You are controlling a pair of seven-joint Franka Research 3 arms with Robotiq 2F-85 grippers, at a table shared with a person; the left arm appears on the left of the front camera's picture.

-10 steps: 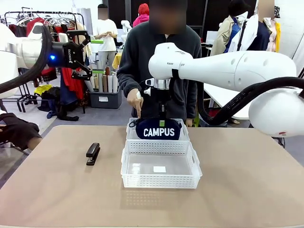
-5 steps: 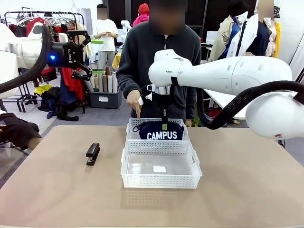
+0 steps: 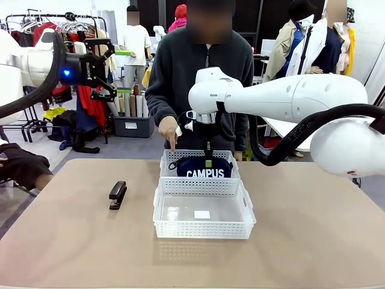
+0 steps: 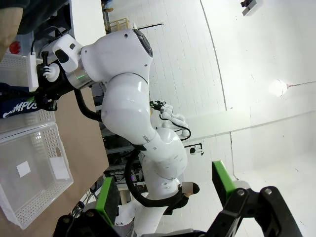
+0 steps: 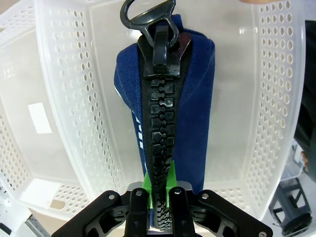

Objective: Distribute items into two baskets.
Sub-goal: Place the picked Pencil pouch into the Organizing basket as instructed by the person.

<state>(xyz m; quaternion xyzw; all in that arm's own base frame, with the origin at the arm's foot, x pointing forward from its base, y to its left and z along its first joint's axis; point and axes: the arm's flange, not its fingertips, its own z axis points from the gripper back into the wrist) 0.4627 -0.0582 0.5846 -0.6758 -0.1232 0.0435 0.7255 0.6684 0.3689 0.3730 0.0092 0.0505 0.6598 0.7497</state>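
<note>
Now the right pincer [image 3: 208, 160] pinches the blue pouch [image 3: 203, 172] inside the far basket [image 3: 165, 169], and the left pincer [image 3: 114, 72] hangs spread open.

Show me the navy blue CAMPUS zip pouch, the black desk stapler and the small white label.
Navy blue CAMPUS zip pouch [image 3: 203, 172], front view, lettered side.
Black desk stapler [image 3: 117, 194], front view, top arm.
Small white label [image 3: 202, 214], front view, its centre.

The navy blue woven-cloth zip pouch [image 5: 195, 94] looks coarse and matt, its chunky black zip [image 5: 159, 123] glossy plastic. The near translucent white perforated plastic basket [image 3: 202, 230] and its matching far basket [image 5: 276, 98] are smooth and faintly shiny. The small black stapler [image 3: 117, 194] seems satin-finished, and the tan tabletop [image 3: 313, 241] is matt.
</note>
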